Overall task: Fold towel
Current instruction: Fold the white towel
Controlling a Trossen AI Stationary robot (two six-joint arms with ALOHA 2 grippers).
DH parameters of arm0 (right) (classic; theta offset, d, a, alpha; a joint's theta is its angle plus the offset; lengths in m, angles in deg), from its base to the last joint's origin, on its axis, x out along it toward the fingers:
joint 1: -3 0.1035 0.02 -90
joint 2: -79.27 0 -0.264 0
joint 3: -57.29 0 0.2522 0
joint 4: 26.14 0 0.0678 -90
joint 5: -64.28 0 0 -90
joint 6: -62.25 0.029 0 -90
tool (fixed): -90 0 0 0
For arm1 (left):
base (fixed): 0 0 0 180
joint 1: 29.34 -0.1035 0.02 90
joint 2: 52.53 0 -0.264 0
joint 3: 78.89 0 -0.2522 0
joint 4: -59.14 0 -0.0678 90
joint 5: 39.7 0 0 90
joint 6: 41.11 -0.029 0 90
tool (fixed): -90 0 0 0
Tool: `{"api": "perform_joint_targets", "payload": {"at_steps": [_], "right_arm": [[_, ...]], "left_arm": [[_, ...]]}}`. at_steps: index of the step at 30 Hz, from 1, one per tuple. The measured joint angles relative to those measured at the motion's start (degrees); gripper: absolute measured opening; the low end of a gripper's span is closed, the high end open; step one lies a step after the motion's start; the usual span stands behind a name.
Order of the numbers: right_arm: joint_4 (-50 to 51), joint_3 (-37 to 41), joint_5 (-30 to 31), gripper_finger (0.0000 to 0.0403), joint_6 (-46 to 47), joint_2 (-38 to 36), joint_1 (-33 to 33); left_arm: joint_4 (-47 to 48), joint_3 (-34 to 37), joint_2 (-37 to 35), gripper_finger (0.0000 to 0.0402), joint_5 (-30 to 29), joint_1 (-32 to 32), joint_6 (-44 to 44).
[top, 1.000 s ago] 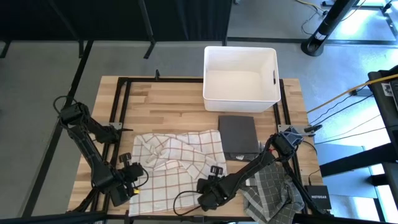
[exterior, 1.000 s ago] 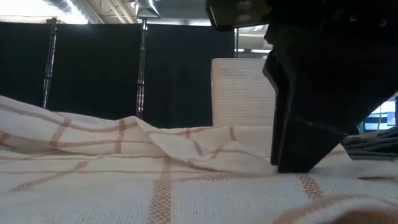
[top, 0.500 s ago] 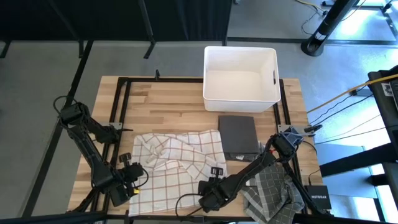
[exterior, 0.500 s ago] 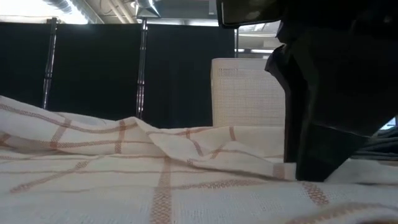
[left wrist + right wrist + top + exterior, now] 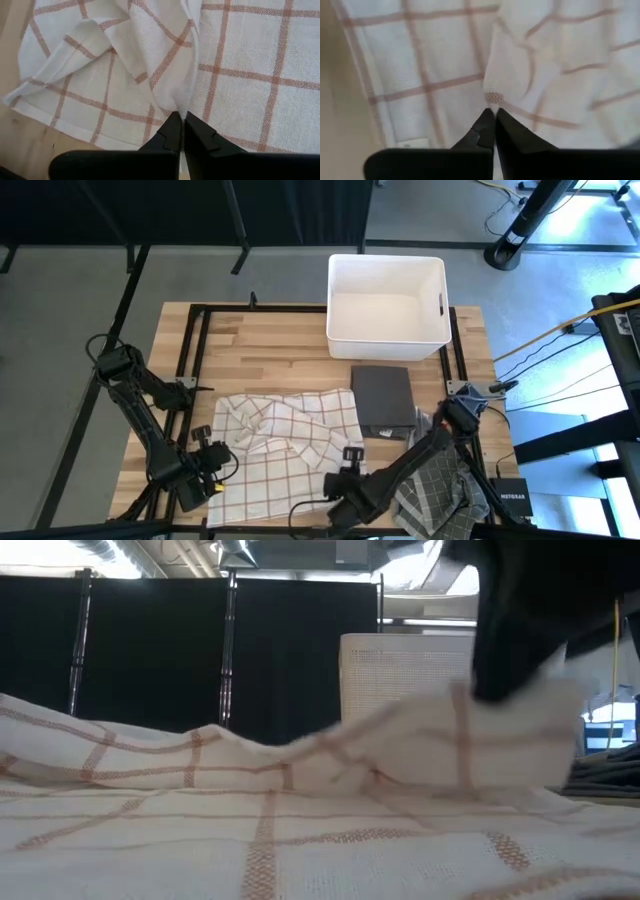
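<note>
Along the desk's near edge lies the towel (image 5: 285,445), rumpled toward its far side; the left end effector (image 5: 180,125) is pinched on its left edge, about midway along, the right end effector (image 5: 492,116) closed on a raised bit of cloth at the near right. To fold well, I judge both should rise together and carry level toward the far edge; uneven lift would skew the fold. The wrist views show each pinch; the low view alone shows the right side lifted off the desk.
</note>
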Motion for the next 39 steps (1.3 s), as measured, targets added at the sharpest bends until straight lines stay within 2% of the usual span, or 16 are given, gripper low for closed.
{"api": "perform_joint_targets", "payload": {"at_steps": [2,4,8,11,14,18,20,30,34,39], "right_arm": [[3.97,-2.3,4.22,0.0006,-0.14,0.0,0.6],[8.15,-4.05,9.7,0.001,-0.15,-0.01,0.95],[16.45,-4.8,16.91,0.0005,-0.09,-0.41,0.37],[19.6,-4.74,21.98,0.0005,-0.24,-1.25,-1.1],[20.69,-4.74,26.02,0.0004,-2.62,-2.83,-3.3],[21.62,-4.74,29.13,0.0003,-6.21,-5.94,-6.86],[22.83,-4.74,31.04,0.0003,-7.5,-8.5,-8.61],[22.4,-4.74,32.21,0.0004,-13.51,-22.98,-18.37],[18.88,-4.76,31.76,0.0004,-17.37,-26.99,-20.3],[14.39,-4.76,33.25,0.0004,-24.01,-29.96,-21.16]], "left_arm": [[0.29,-0.06,0.0,0.0001,-0.04,0.0,-1.06],[4.43,-1.95,0.0,0.0001,0.63,-0.24,-1.48],[21.24,-9.92,-0.04,0.0001,0.06,-1.5,0.51],[32.27,-16.1,-0.2,0.0001,-5.93,-1.79,3.36],[29.91,-17.91,-3.27,0.0001,-11.75,-2.21,-0.62],[32.65,-18.18,-7.11,0.0001,-15.1,-4.48,0.38],[31.81,-17.13,-9.79,0.0001,-16.38,-5.74,-3.05],[32.08,-16.67,-27.62,0.0001,-16.82,-16.63,-19.15],[32.11,-18.49,-35.48,0.0001,-16.14,-20.43,-21.13],[32.22,-22.64,-41.58,0.0001,-16.07,-20.98,-21.89]]}}
